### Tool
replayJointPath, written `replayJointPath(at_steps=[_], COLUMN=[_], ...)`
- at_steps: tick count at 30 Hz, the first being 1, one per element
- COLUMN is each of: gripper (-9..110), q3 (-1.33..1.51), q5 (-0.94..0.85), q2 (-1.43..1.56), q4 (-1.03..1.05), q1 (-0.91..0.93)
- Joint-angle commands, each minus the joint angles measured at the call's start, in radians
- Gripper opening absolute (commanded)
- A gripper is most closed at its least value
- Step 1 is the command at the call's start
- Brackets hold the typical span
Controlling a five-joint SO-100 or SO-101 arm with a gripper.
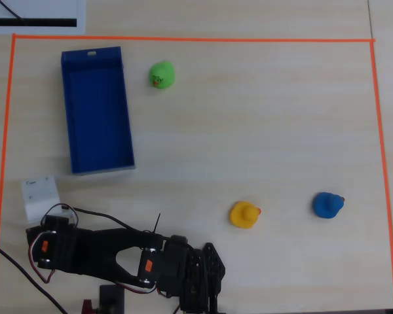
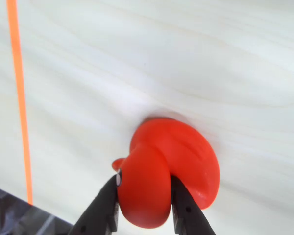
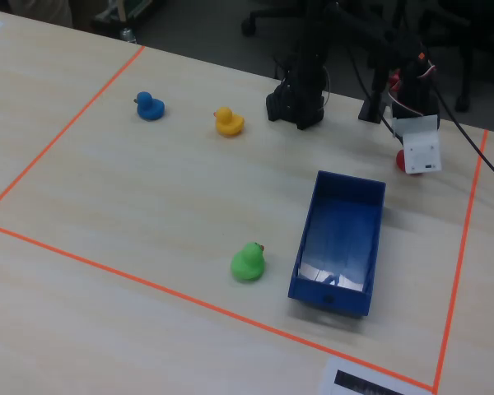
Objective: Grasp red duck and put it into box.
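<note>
While the gripper (image 2: 144, 205) clamps the red duck (image 2: 169, 169) near the bench edge, the box (image 1: 97, 110) lies toward the far corner.

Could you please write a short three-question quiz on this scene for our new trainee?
1. True or false: the gripper has its fingers on either side of the red duck's head in the wrist view.
2. Multiple choice: in the overhead view, which duck lies nearest the blue box? A) yellow duck B) green duck C) blue duck
3. Fill in: the orange tape marks a border on the ______.

Key: 1. True, the fingers press against both sides of the head. 2. B. 3. table.
</note>
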Motion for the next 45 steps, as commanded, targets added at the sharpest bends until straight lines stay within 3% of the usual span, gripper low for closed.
replayJointPath(at_steps=[1,9,17,24,33,38,41,42,45], gripper=[0,0,0,0,0,31,38,37,11], q3=[-0.002,-0.100,-0.434,-0.457,-0.356,-0.385,-0.420,-0.434,-0.457], q5=[-0.006,-0.020,-0.120,-0.232,-0.215,-0.230,-0.236,-0.238,-0.245], q2=[-0.005,0.135,0.265,0.187,0.009,-0.012,0.017,0.034,0.120], q4=[0.006,0.190,0.419,0.218,0.032,0.058,0.114,0.135,0.161], q1=[-0.002,0.075,0.462,0.741,0.746,0.769,0.772,0.776,0.811])
